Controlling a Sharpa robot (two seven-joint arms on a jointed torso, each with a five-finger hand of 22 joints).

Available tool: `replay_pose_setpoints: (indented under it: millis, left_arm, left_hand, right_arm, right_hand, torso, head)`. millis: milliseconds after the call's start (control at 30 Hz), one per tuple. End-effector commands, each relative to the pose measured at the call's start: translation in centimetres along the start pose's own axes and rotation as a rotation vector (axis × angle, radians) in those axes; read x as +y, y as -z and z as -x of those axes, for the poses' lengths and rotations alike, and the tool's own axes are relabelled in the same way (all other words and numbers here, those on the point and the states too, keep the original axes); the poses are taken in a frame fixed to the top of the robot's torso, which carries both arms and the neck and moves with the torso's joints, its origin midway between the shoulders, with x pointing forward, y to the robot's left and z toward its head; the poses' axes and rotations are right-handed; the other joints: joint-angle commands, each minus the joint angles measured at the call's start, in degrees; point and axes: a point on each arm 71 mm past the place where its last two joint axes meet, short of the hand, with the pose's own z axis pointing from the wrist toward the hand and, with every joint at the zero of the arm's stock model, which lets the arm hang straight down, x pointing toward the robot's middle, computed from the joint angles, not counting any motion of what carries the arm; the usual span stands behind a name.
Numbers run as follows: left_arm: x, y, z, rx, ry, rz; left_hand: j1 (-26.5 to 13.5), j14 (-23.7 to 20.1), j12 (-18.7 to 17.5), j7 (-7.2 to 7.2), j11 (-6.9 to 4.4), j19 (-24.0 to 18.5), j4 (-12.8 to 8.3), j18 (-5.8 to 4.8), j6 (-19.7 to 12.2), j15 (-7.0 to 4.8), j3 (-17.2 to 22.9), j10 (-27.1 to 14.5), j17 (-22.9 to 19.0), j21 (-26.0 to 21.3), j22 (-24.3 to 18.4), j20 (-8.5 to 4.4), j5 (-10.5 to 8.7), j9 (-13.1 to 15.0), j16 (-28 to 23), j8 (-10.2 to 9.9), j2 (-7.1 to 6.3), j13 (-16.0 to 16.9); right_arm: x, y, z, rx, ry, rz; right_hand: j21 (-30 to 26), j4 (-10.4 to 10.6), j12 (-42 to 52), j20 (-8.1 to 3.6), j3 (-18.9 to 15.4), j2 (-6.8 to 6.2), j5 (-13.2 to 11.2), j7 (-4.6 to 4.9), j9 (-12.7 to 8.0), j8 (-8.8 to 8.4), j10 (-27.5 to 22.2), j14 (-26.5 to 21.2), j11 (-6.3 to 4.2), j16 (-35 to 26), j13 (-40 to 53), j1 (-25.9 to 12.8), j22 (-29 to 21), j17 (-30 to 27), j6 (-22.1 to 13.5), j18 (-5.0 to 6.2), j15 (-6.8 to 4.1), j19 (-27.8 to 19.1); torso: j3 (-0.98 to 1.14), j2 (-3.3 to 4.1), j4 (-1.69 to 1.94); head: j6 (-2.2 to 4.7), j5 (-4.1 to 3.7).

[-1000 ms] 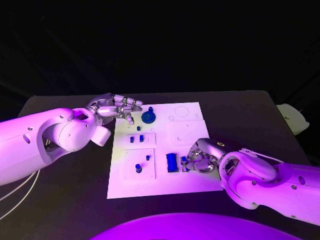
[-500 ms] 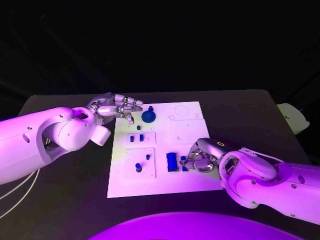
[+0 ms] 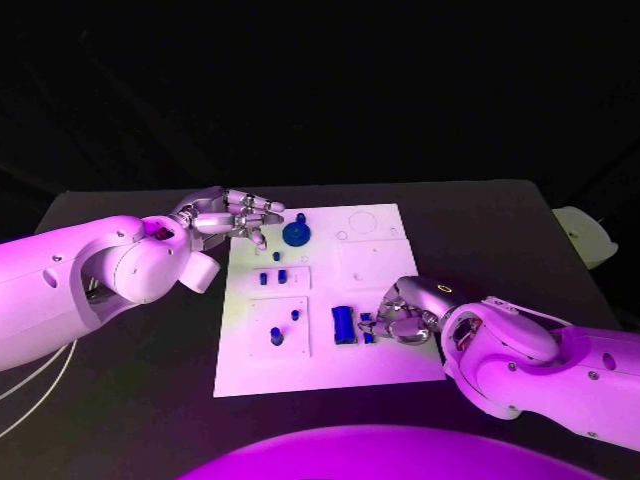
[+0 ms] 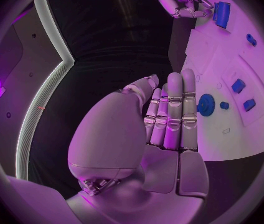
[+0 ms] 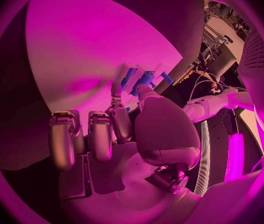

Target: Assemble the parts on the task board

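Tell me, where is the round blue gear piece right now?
In the head view, the round blue gear piece sits near the white task board's far edge, just beside the left hand's fingertips.

**No legible text**

Nothing readable anywhere: no words, labels, brand marks, numbers or signs on the task board (image 3: 320, 300), on the blue parts (image 3: 345, 325), or on the arms. Only faint outlines and small marks on the board, too small to make out.

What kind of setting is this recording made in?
Probably a robot lab or demo cell, not a home: a black table against a dark backdrop, a white task board with small blue parts, and coloured light over everything.
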Motion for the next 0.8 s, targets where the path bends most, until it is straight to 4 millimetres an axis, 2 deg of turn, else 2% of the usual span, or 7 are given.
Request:
replay_pose_setpoints:
  millis: [33, 333, 500, 567, 633, 733, 800]
  left_arm:
    - [-0.1, 0.0, -0.2, 0.018, -0.002, -0.005]
    - [-0.1, 0.0, -0.1, 0.011, -0.002, -0.01]
    - [-0.1, -0.1, 0.0, 0.0, 0.008, -0.024]
    - [-0.2, -0.1, 0.0, -0.009, 0.014, -0.036]
    - [-0.1, 0.0, 0.2, -0.021, 0.023, -0.048]
    - [-0.1, -0.1, 0.5, -0.049, 0.041, -0.066]
    - [0.0, -0.2, 0.6, -0.071, 0.054, -0.073]
  left_hand:
    - [0.3, -0.4, 0.2, 0.19, 0.0, -0.3, -0.3, 0.82, -0.4, -0.04, 0.0, -0.3, -0.1, 0.0, 0.1, -0.12, 0.1, 0.0, -0.4, 0.2, -0.01, -0.1]
    - [0.3, -0.4, 0.3, 0.21, 0.02, -0.3, -0.3, 0.8, -0.4, -0.02, 0.0, -0.3, -0.1, 0.0, 0.1, -0.11, 0.09, 0.0, -0.4, 0.2, 0.04, -0.1]
    - [-0.1, -0.3, 0.4, 0.22, 0.04, -0.4, -0.1, 0.77, -0.4, 0.04, -0.1, -0.3, -0.1, 0.0, 0.1, -0.06, 0.06, 0.0, -0.4, 0.3, 0.1, -0.1]
    - [-0.9, -0.3, 0.5, 0.21, 0.06, -0.4, 0.3, 0.74, -0.5, 0.14, -0.4, -0.4, -0.1, -0.1, 0.1, 0.06, 0.01, 0.0, -0.3, 0.4, 0.02, -0.1]
    - [-2.4, -0.3, 0.7, 0.16, 0.08, -0.5, 1.1, 0.71, -0.6, 0.29, -1.3, -0.6, -0.2, -0.4, -0.1, 0.3, -0.06, 0.0, -0.2, 0.4, -0.28, 0.0]
    - [-4.1, -0.2, 1.2, 0.1, 0.03, -0.5, 2.3, 0.8, -0.9, 0.45, -2.8, -0.9, -0.2, -1.2, -0.7, 0.57, -0.07, 0.0, 0.0, 0.6, -0.55, 0.1]
    - [-4.4, -0.3, 1.4, 0.06, 0.04, -0.4, 2.6, 0.78, -0.9, 0.45, -3.3, -1.0, -0.2, -1.4, -0.9, 0.65, -0.08, 0.0, 0.0, 0.7, -0.51, 0.1]
  right_arm:
    - [0.0, 0.5, 0.2, -0.015, 0.014, 0.013]
    - [-0.4, 1.4, 0.3, 0.01, 0.023, 0.017]
    - [-0.6, 1.4, 0.8, -0.039, -0.074, 0.055]
    - [-0.7, 1.2, 1.0, -0.031, -0.174, 0.09]
    - [-1.1, 0.7, 1.4, -0.007, -0.312, 0.114]
    - [-1.7, -0.3, 2.3, 0.007, -0.498, 0.141]
    - [-2.1, -1.0, 3.1, -0.004, -0.574, 0.152]
  right_hand:
    - [-0.2, -0.1, 0.0, -0.45, -0.6, 0.15, 1.1, 0.16, 0.1, 0.24, 0.6, 5.1, 0.0, 0.3, 4.5, 1.2, 14.1, 11.0, -0.2, -0.09, -0.32, 5.1]
    - [-0.2, -1.8, -0.1, -0.46, -1.9, 0.25, 0.8, 0.17, 0.3, 0.32, 0.6, 5.2, -0.01, 0.3, 4.6, 5.3, 14.1, 11.2, -0.5, -0.1, -0.33, 5.1]
    - [-2.6, -1.3, -2.3, -0.3, -2.9, 0.61, 0.7, 0.68, 0.0, -0.32, -0.4, 4.9, 0.37, -0.2, 3.2, 5.5, 13.5, 10.0, -1.6, 0.38, -0.06, 4.4]
    - [-5.5, -0.5, -4.8, -0.03, -3.8, 0.4, 0.4, 1.32, -0.4, -1.26, -1.6, 4.6, 0.91, -0.8, 1.7, 5.2, 12.7, 8.7, -3.2, 0.95, 0.36, 3.4]
    - [-11.0, -0.3, -9.9, 0.48, -4.4, 0.92, -0.6, 2.08, -0.8, -2.13, -4.1, 3.7, 1.61, -2.6, -1.5, 6.5, 11.2, 5.5, -4.6, 1.96, 1.0, 1.7]
    - [-16.5, -1.1, -14.6, 1.03, -4.6, 1.78, -0.7, 2.81, -1.2, -2.93, -6.7, 2.9, 2.25, -4.5, -4.5, 9.4, 9.6, 2.3, -6.1, 2.96, 1.49, -0.2]
    - [-24.4, -1.8, -21.6, 1.5, -4.8, 2.31, -1.3, 3.43, -1.5, -3.58, -10.6, 1.1, 2.82, -7.9, -9.1, 11.2, 7.3, -3.2, -7.3, 4.29, 1.98, -3.0]
  torso:
    - [0.03, -0.05, -0.02]
    - [0.01, -0.12, -0.07]
    - [-0.03, -0.32, -0.09]
    - [-0.16, -0.53, -0.16]
    - [-0.3, -0.66, -0.18]
    - [-0.56, -1.06, -0.09]
    - [-0.75, -1.47, 0.02]
  head:
    - [0.15, 0.03]
    - [0.42, -0.04]
    - [0.93, -0.2]
    - [1.04, -0.25]
    - [1.38, -0.2]
    - [2.08, -0.29]
    - [2.6, -0.43]
